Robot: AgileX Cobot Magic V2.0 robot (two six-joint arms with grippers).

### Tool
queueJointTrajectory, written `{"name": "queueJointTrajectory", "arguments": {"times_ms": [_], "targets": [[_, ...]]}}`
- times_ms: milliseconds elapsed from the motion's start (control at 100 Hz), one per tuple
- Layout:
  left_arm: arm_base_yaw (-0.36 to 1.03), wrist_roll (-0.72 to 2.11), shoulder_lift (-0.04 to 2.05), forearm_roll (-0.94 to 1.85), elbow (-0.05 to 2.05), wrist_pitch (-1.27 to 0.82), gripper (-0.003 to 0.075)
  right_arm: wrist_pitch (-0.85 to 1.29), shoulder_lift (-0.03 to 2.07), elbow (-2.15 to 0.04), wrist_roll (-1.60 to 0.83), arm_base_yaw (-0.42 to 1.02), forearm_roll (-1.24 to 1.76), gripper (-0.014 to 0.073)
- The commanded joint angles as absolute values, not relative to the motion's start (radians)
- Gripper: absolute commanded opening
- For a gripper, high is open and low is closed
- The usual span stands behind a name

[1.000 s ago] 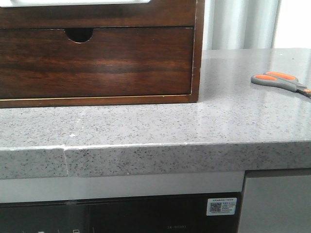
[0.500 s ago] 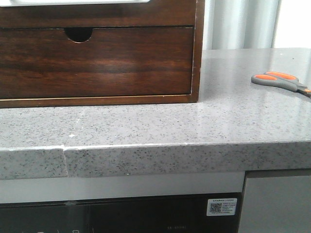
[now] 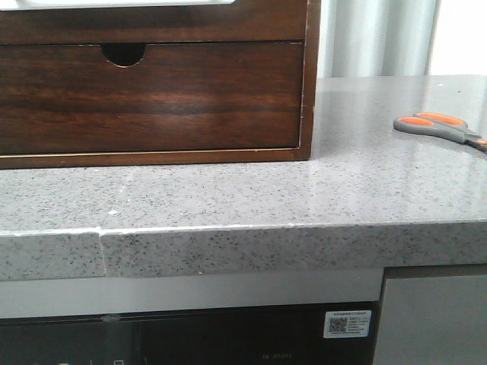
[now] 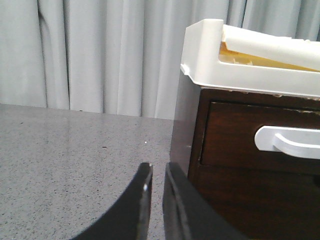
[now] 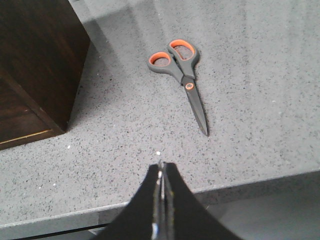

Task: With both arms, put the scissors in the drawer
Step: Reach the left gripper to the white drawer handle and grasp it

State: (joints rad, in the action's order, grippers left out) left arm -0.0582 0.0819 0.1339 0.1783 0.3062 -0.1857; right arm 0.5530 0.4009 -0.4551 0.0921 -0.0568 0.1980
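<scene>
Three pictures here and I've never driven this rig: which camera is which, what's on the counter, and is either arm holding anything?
The wide picture is the fixed front camera. The scissors lie flat on the grey countertop, right of the dark wooden cabinet. The other two cameras sit on the wrists. The left gripper looks past the cabinet's side at a drawer with a white handle. The right gripper points at the closed scissors. Both grippers' fingers are nearly together and hold nothing.
</scene>
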Motion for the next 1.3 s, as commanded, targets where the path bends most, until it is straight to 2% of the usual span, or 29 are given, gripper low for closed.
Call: {"name": "queueJointTrajectory", "arguments": {"times_ms": [0,90,160,350,420,600,680,910,1080,1290], "targets": [[-0.058,0.083,0.163,0.151,0.342,-0.102,0.0005,0.469,0.418,-0.493,0.091,-0.056,0.206,-0.0116],[-0.058,0.083,0.172,0.129,0.342,-0.077,0.0018,0.474,0.418,-0.493,0.091,-0.056,0.206,-0.0116],[-0.058,0.083,0.178,0.129,0.342,-0.046,0.0075,0.475,0.418,-0.493,0.091,-0.056,0.206,-0.0116],[-0.058,0.083,0.207,0.129,0.342,-0.011,0.0335,0.477,0.418,-0.493,0.091,-0.056,0.206,-0.0116],[-0.058,0.083,0.223,0.129,0.340,0.012,0.0391,0.477,0.418,-0.493,0.091,-0.056,0.206,-0.0116],[-0.056,0.083,0.291,0.013,0.340,0.173,0.0391,0.477,0.418,-0.493,0.091,-0.056,0.206,-0.0116],[-0.041,0.083,0.326,-0.124,0.340,0.241,0.0391,0.481,0.418,-0.493,0.091,-0.056,0.206,-0.0116],[0.113,0.083,0.434,-0.461,0.340,0.392,0.0391,0.495,0.418,-0.493,0.091,-0.056,0.206,-0.0116],[0.229,0.083,0.559,-0.509,0.340,0.452,0.0390,0.502,0.418,-0.493,0.091,-0.056,0.206,-0.0116],[0.286,0.083,0.718,-0.607,0.346,0.581,0.0390,0.547,0.418,-0.493,0.091,-0.056,0.206,-0.0116]]}}
